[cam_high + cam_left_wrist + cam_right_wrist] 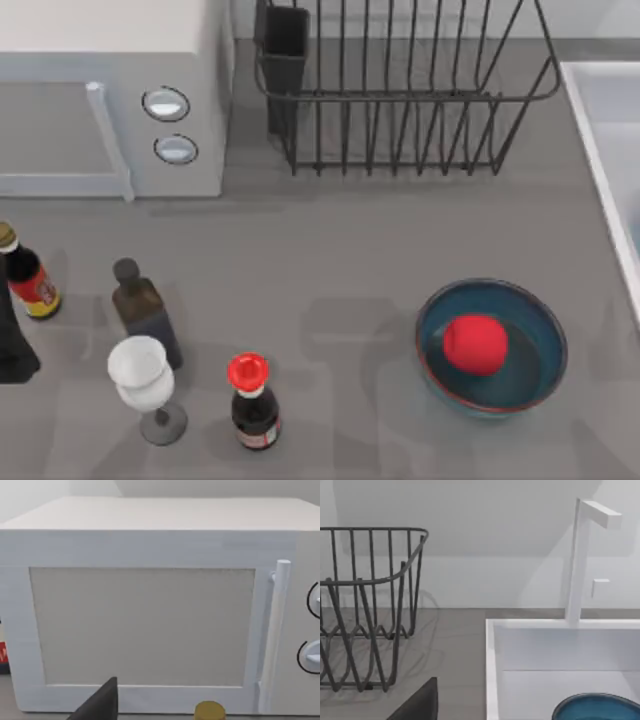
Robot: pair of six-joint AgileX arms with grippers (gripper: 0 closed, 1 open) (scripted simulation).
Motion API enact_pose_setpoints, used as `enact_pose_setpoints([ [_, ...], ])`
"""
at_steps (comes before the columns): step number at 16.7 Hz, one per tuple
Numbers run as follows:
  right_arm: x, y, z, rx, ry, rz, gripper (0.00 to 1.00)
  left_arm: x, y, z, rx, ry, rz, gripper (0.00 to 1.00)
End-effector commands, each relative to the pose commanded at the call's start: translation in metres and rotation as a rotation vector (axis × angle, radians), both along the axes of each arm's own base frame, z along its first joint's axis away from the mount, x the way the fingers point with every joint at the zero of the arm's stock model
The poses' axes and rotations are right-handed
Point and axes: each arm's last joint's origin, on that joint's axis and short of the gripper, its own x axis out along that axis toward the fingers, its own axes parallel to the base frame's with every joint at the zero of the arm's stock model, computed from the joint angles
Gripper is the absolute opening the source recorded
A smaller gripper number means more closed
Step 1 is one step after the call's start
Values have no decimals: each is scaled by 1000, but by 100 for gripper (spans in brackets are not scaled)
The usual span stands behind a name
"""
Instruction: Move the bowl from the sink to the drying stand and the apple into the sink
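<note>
A teal-blue bowl (597, 707) with a reddish rim lies inside the white sink (492, 670), (600, 130) at the table's right edge. A second bowl (530, 375) that looks the same stands on the counter at the front right, and the red apple (474, 344) rests in it. The dark wire drying stand (400, 90), (365, 605) sits at the back centre, left of the sink, with nothing in it. A dark part of my right gripper (420, 705) shows in the right wrist view, short of the sink. My left gripper (100, 705) faces the microwave door.
A white microwave (110, 90) fills the back left. At the front left stand a red-labelled bottle (28, 275), a dark bottle (145, 310), a wine glass (145, 385) and a red-capped bottle (252, 400). A white faucet (577, 560) rises behind the sink.
</note>
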Motion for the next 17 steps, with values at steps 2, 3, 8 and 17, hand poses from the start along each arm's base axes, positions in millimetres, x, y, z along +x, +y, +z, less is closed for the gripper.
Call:
enact_pose_setpoints([
  [2, 0, 0, 0, 0, 0, 0, 100, 0, 0, 0, 0, 0, 0, 100],
  [3, 0, 0, 2, -2, 7, -2, 100, 0, 0, 0, 0, 0, 0, 100],
  [8, 5, -4, 40, -48, 127, -34, 100, 0, 0, 0, 0, 0, 0, 100],
  [17, 123, -32, 154, -161, 575, -94, 100, 0, 0, 0, 0, 0, 0, 100],
])
